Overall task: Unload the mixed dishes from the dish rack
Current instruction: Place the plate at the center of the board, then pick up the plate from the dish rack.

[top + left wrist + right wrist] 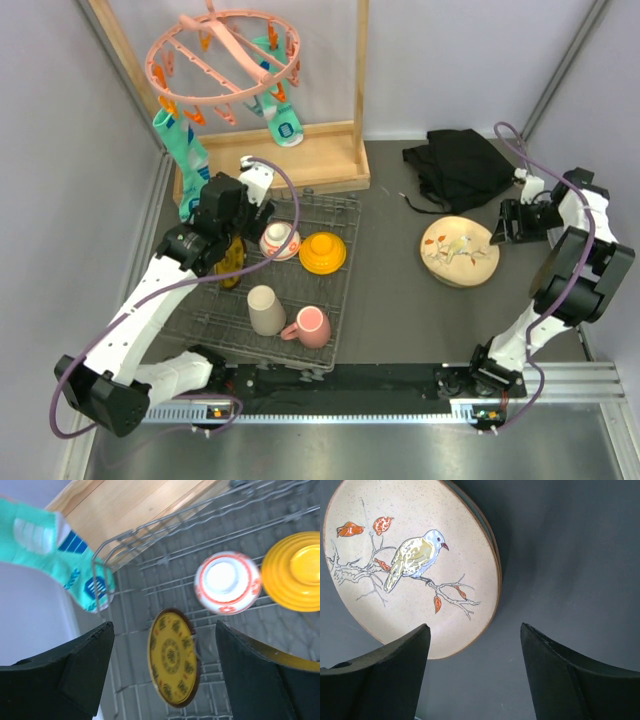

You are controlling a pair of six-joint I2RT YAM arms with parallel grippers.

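Note:
The dark wire dish rack [338,216] lies on the left of the table. In it a small yellow patterned plate [172,657] stands on edge. A red-white bowl [227,582] and an orange bowl [295,577] sit upside down beside it. A beige cup [266,309] and a pink mug [311,326] lie at the rack's near end. My left gripper [164,630] hovers open right above the yellow plate, one finger on either side of it and neither touching. The cream bird-painted plate [410,565] rests on the table right of the rack, with another plate's rim under it. My right gripper [475,627] is open and empty just off its edge.
A wooden frame [300,150] with a pink peg hanger [225,55] stands behind the rack. A teal sock [60,560] hangs by the rack's far left corner. A black cloth [460,165] lies at the back right. Grey walls close in both sides.

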